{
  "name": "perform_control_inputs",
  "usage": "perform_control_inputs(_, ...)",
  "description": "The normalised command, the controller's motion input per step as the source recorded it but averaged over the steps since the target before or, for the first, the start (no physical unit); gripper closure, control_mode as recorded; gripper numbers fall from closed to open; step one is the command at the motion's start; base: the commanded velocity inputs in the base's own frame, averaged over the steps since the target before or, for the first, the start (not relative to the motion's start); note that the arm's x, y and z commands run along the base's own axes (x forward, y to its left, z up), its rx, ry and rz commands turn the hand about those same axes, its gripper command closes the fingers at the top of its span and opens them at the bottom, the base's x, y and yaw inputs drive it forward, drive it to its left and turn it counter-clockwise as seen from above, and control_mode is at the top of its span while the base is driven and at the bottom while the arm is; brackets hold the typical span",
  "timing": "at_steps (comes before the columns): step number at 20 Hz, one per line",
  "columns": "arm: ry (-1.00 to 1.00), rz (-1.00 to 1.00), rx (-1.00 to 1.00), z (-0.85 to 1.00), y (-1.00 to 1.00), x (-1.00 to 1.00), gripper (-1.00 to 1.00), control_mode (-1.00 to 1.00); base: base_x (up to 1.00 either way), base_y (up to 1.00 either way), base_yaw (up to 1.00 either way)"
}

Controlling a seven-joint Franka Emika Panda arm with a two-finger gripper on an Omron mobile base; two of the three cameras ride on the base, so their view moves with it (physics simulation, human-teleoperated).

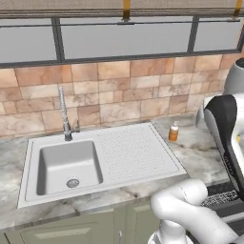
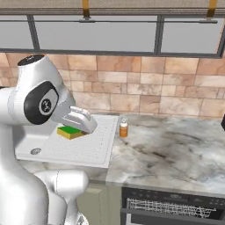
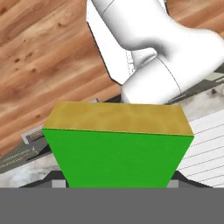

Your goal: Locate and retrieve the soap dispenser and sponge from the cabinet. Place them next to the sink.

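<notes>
Sponge in claw above sink; soap dispenser beside it

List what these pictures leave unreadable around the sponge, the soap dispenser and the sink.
- Sponge: in the right base view the arm's hand covers part of it, hiding the jaws' contact; in the hand view it hides the finger tips.
- Soap dispenser: too small in both base views to read its label.
- Sink: in the right base view the arm hides the faucet and part of the basin.
</notes>
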Motion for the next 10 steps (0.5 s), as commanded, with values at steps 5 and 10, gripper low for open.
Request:
perform_control_inputs(5,0.07,0.09,0.05,-0.56,-0.28,0.56,1.0,-1.0,0.0,0.0,0.0)
perform_control_inputs(10,0.02,0.16,0.11,-0.32,-0.23,0.5,1.0,-1.0,0.0,0.0,0.0)
